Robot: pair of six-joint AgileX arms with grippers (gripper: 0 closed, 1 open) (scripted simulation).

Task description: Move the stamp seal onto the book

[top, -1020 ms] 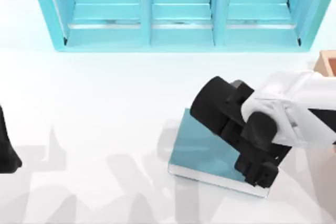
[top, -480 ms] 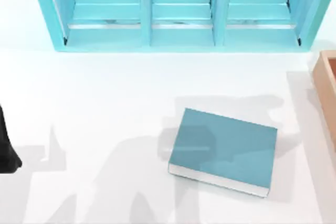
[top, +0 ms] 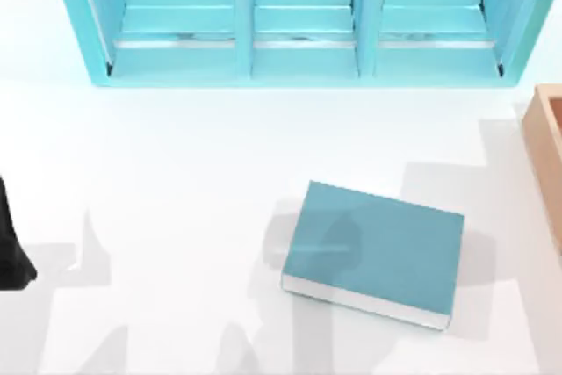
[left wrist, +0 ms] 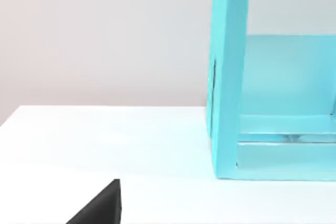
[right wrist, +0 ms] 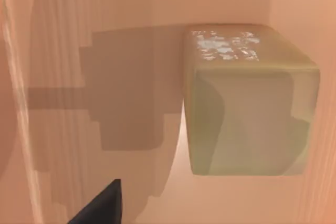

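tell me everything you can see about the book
The book is a thick rectangular volume with a plain teal cover and white page edges showing along its near side. It lies flat and closed on the white table, turned slightly askew, right of centre in the top view, in front of the cyan shelf and left of the wooden box. Soft shadows fall across its cover. Nothing rests on it, and only the table touches it.

White table (top: 176,173), cyan shelf unit (top: 299,19) at back, wooden box (top: 549,155) right, pale wall (left wrist: 105,35)
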